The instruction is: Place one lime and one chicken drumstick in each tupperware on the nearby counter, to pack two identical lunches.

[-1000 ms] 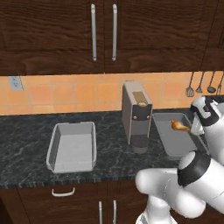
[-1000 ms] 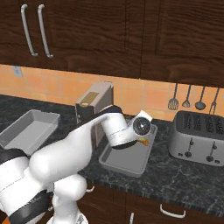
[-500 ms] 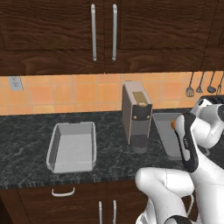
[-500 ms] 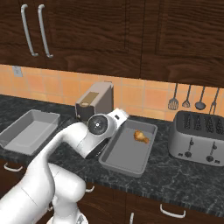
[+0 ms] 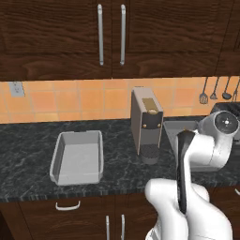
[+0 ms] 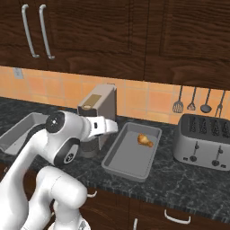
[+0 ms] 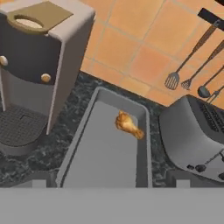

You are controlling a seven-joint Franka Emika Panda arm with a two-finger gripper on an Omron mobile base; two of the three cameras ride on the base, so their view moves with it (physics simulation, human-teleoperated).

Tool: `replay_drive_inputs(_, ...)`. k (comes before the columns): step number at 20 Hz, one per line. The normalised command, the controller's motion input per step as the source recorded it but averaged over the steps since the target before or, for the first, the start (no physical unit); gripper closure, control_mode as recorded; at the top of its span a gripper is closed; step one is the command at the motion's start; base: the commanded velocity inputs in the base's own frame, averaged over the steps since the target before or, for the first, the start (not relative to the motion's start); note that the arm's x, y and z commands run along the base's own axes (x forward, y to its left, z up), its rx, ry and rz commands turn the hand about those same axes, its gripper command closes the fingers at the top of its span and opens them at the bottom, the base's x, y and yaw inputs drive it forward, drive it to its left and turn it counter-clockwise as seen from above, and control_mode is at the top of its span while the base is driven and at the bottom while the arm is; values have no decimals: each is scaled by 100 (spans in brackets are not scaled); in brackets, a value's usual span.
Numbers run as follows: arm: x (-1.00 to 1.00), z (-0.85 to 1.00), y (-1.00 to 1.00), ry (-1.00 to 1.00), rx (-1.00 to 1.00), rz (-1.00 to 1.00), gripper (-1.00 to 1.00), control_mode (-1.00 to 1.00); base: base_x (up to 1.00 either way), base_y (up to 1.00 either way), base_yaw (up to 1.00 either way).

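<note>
- A chicken drumstick (image 6: 145, 140) is seen lying inside the right-hand grey tupperware (image 6: 117, 161), near that container's far end; it is a small golden to reddish-brown piece, plump at one end and narrowing to a thin, paler bone tip.
- In the hand view the drumstick (image 7: 128, 124) rests on the container's flat floor, close to the right wall (image 7: 141, 166), with its thick end toward the backsplash and its bone end pointing toward the toaster side.
- The rest of that container's floor is seen bare and grey.
- A second grey tupperware (image 5: 55, 161) stands on the dark marbled counter (image 5: 23, 154), well apart to the left of the coffee machine (image 5: 146, 123); only its plain grey floor is seen inside.
- The coffee machine is placed between the two containers, and a silver toaster (image 6: 203, 139) is set just right of the drumstick's container.
- Utensils (image 6: 178, 106) are hung on the orange tiled wall above the toaster.
- The gripper's fingers are barely seen at the bottom of the hand view; its jaws are taken to be spread wide, with nothing held between them.
</note>
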Motion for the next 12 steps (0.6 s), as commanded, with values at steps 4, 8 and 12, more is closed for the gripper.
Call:
replay_drive_inputs(4,-37,56,23,-12,41,-54,-100,-100,0,0,0)
replay_drive_inputs(8,-50,4,-1,-15,65,-16,-100,-100,0,0,0)
replay_drive_inputs(12,-32,-44,14,-13,34,2,-100,-100,0,0,0)
